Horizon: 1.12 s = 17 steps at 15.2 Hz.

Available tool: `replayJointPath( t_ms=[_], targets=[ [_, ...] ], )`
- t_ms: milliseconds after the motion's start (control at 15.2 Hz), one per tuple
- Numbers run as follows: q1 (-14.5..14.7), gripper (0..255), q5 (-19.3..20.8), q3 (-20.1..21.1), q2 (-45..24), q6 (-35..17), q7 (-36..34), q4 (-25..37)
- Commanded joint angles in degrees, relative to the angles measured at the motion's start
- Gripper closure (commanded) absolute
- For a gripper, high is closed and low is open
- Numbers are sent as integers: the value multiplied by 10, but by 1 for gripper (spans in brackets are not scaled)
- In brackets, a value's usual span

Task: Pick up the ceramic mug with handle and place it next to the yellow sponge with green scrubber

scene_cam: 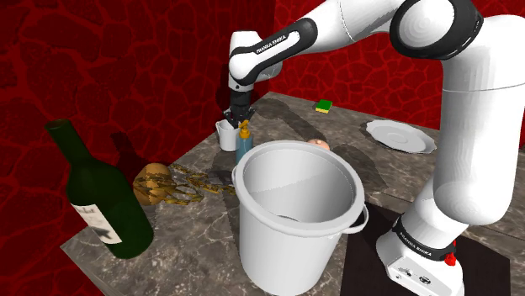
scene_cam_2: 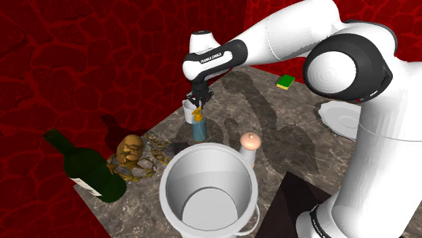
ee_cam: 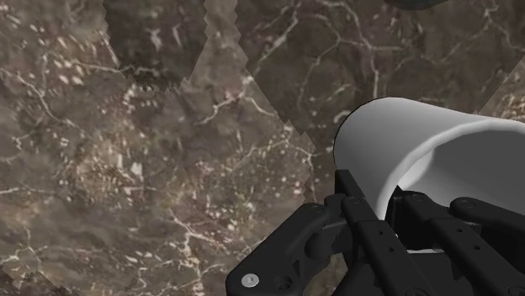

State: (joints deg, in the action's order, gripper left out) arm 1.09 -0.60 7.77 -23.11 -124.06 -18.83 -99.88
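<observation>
The black fingers (scene_cam: 237, 117) are closed on the wall of the plain white, cup-shaped mug (ee_cam: 404, 139), one inside the rim and one outside. The mug hangs directly under them, over the dark marbled stone bench (scene_cam: 341, 139). A slim blue bottle with an orange top (scene_cam: 244, 143) stands just beside the fingers. The small yellow sponge with a green scrubber face (scene_cam: 324, 106) lies well apart from them.

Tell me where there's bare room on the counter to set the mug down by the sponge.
Bare marble lies between the sponge and the plate, and from the sponge toward the bucket. It is crowded around the mug, beside the blue bottle, and by the wine bottle and golden clutter.
</observation>
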Motion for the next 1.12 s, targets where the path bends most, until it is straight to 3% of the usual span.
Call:
replayJointPath(
  t_ms=[0,1056],
  targets=[
    [0,255,0,0,0,0,0,0],
    [-2,255,-4,2,42,107,-2,65]
  ],
)
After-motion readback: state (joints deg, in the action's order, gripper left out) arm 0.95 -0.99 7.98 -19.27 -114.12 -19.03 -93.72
